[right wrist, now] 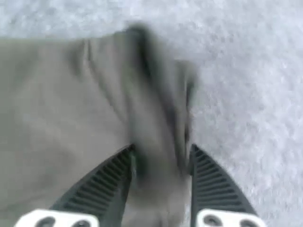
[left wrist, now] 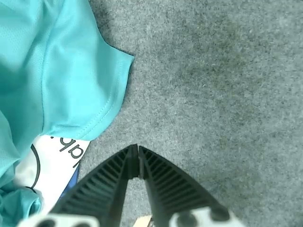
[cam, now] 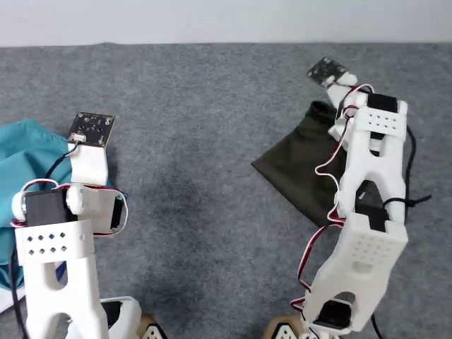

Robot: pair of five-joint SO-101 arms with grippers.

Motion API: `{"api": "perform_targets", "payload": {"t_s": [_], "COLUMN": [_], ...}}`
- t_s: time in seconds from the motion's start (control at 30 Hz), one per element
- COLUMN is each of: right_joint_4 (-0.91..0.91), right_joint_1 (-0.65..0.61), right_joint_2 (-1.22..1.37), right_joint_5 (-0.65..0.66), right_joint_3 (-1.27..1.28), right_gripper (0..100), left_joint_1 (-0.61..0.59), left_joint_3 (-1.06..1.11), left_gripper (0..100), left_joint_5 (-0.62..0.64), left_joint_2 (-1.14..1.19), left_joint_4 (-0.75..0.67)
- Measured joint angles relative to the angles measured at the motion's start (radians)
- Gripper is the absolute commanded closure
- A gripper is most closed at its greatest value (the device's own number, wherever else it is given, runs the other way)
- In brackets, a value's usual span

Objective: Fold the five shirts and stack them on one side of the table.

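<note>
The grey bench [cam: 205, 127] has a rough, matt, felt-like covering; the teal cloth shirt [left wrist: 57, 71] is a smooth fine knit with faint sheen; the dark olive cloth shirt [right wrist: 71, 94] looks matt; the left hand [left wrist: 138, 150] has ribbed black plastic fingers [left wrist: 104, 179].

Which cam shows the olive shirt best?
High view: the olive shirt shows its outline, partly under the right arm. Right wrist view: one fold in the right gripper. Left wrist view faces the teal shirt.

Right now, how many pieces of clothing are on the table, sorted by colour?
teal shirt: 1
olive shirt: 1
white printed garment, partly under the teal one: 1
Total: 3
</note>
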Motion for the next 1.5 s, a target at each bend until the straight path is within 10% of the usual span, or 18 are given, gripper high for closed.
{"api": "perform_targets", "payload": {"t_s": [0.53, 0.83, 1.2, 1.5], "right_joint_4": [0.259, 0.433, 0.288, 0.245], "right_joint_1": [-0.060, -0.077, -0.104, -0.226], "right_joint_2": [-0.178, -0.161, -0.002, -0.008], "right_joint_5": [-0.896, -1.387, -1.447, -1.162], "right_joint_3": [0.000, 0.000, -0.014, -0.206], "right_gripper": [80.0, 54.8, 71.9, 95.1], "left_joint_1": [0.000, 0.000, 0.000, 0.000], "left_joint_3": [0.000, 0.000, 0.000, 0.000], "left_gripper": [100, 100, 100, 100], "left_joint_5": [0.000, 0.000, 0.000, 0.000], "left_joint_2": [0.000, 0.000, 0.000, 0.000], "left_joint_4": [0.000, 0.000, 0.000, 0.000]}}
